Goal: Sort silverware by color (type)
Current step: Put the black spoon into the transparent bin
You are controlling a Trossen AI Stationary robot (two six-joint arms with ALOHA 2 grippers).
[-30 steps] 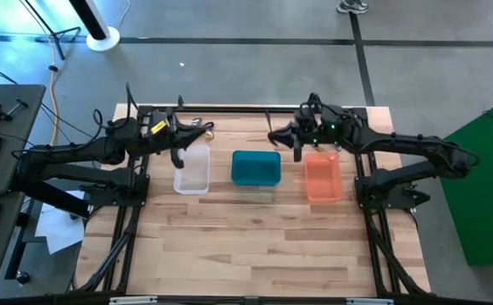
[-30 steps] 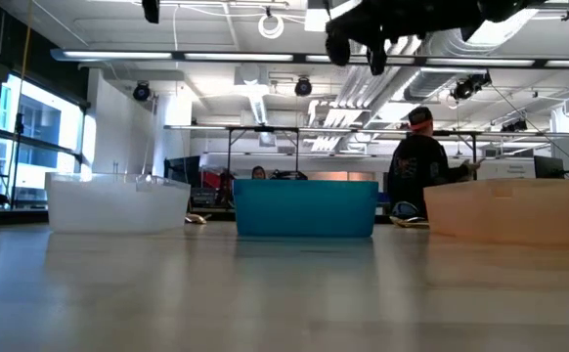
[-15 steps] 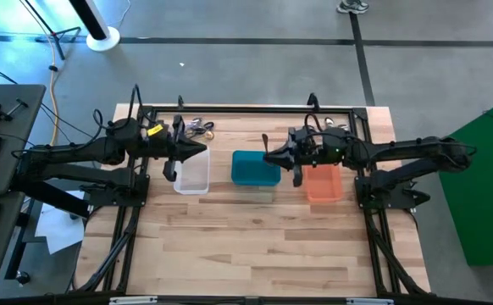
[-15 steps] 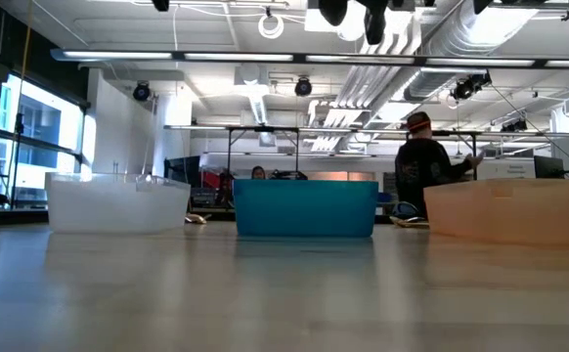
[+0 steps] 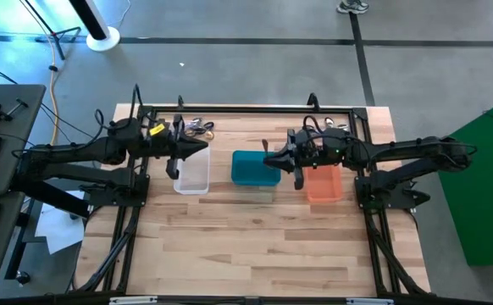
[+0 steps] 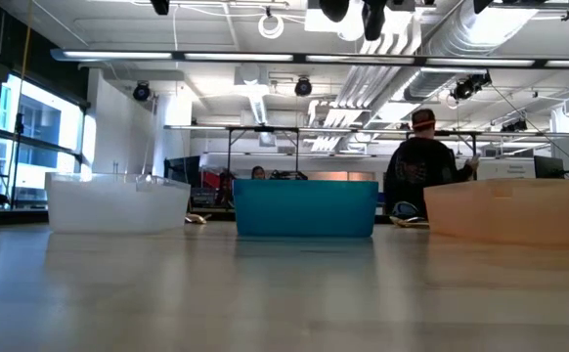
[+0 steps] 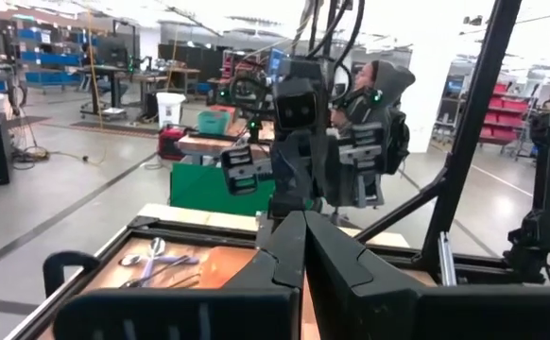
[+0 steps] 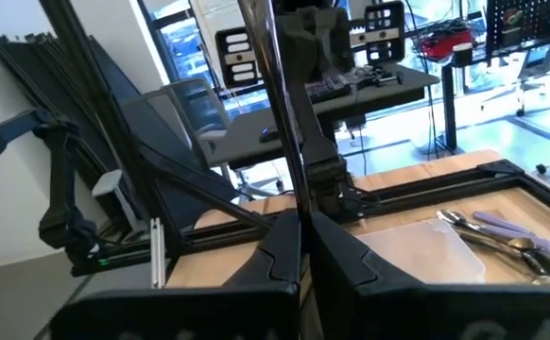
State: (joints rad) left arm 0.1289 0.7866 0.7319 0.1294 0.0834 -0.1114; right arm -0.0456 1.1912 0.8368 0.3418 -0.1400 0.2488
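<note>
As held, the dark utensil (image 8: 273, 104) stands upright in the clamped right gripper (image 5: 268, 158) above the teal bin (image 5: 256, 168) | left gripper (image 5: 197, 150) closed, empty | remaining silverware (image 5: 197, 128) far-left.

Silverware, loose lot (image 5: 197, 128): small thin utensils in an overlapping heap, lying flat on the wooden surface at its far edge, just beyond the left tool (image 5: 202, 146). Silver spoon bowls and slim handles show; at least one piece looks lilac-tinted. Exact count cannot be told.

Silverware, second group (image 5: 338, 129): a few small shiny pieces flat on the surface at the far edge, behind the right tool (image 5: 268, 158).

Silverware, single piece (image 5: 264, 144): thin dark utensil, upright, clamped at its lower end between the shut fingers of the right tool, its stem rising past them.
</note>
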